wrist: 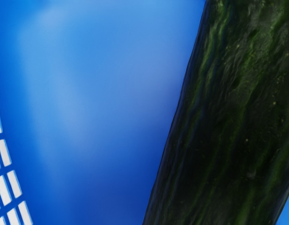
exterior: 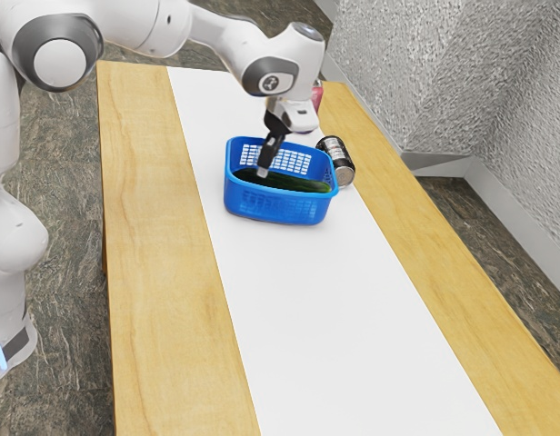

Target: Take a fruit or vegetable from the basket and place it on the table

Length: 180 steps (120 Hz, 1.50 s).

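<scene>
Removal of produce from a container, at the stage of engagement inside it. The blue plastic basket with slotted walls (exterior: 275, 209) stands on the long white runner (exterior: 303, 300) of the pale wooden worktop (exterior: 162, 236). Within it lies the long, dark green cucumber (exterior: 289, 183), the item to be transferred; in the wrist view its ridged, mottled skin appears close up beside the basket's blue interior.

Progress: the reach into the basket is done, to judge from the black tool (exterior: 262, 172), whose tip is below the far rim at the end of the cucumber towards the exterior view's left. Lifting the cucumber clear, carrying it over the rim, lowering it and releasing it on the worktop remain.

State of the tool: how far it is open cannot be told, nor whether it grips the cucumber or merely stands against or just beside it. The tool slants down into the basket (a hold so near one end, if that is what follows, would probably let the other end droop and catch the rim). Adjacent objects: a black and silver cylindrical can (exterior: 337, 162), just beside the basket, and a pinkish-red object (exterior: 317, 94), partly hidden behind the arm.
</scene>
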Each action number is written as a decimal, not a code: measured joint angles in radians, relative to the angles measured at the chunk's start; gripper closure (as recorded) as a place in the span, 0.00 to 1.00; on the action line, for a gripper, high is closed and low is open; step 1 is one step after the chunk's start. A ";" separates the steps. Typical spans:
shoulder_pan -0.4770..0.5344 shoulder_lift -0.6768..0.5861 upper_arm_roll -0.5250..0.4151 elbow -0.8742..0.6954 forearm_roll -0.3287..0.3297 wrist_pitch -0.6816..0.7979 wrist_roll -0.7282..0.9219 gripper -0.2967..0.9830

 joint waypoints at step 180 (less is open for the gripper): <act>-0.184 0.290 -0.431 0.382 0.147 -0.203 -0.463 0.65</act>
